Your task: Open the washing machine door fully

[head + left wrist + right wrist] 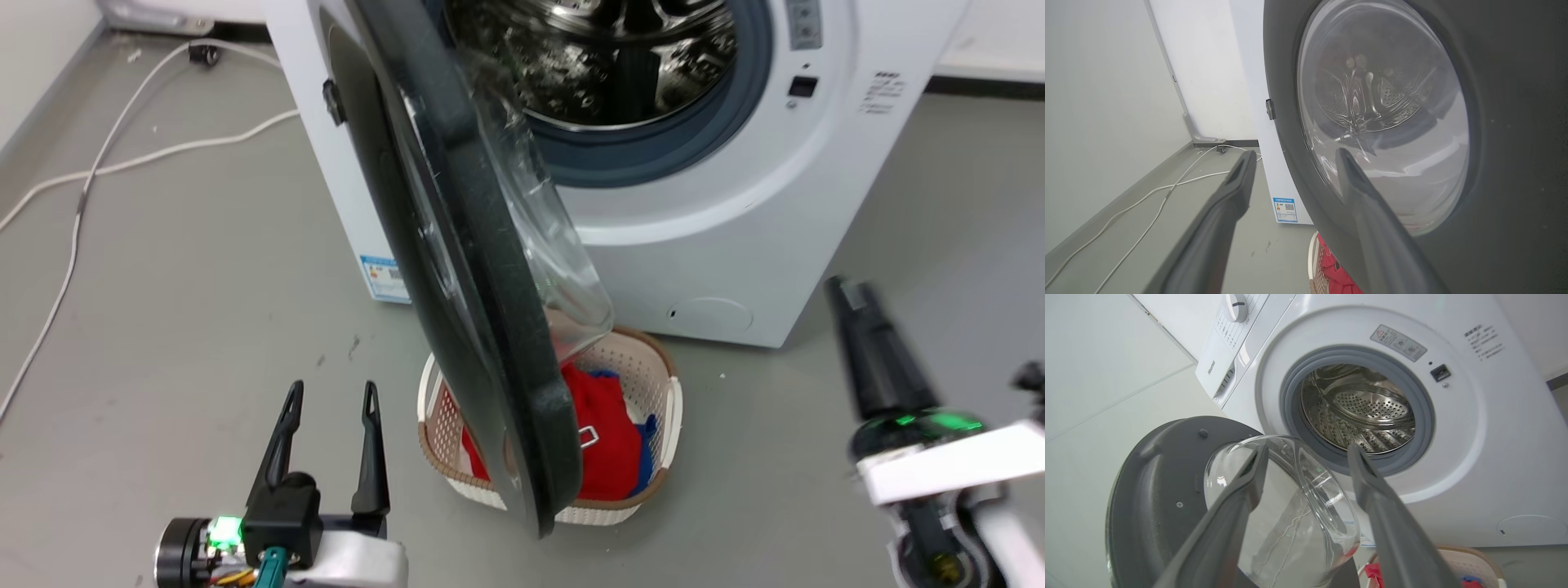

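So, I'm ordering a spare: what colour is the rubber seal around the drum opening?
Blue-grey; the rubber seal shows best in the right wrist view.

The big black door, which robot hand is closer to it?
Left. The left gripper sits open just beside the outer face of the washing machine door; the right gripper hangs farther off on its glass-bowl side.

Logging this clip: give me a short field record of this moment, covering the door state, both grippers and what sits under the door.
door: washing machine door stands open, edge-on to the head view
machine: washing machine, steel drum looks empty
left gripper: left gripper, fingers open, holding nothing, apart from the door
right gripper: right gripper, fingers open, holding nothing
under door: laundry basket with red clothes
floor: white cable at left
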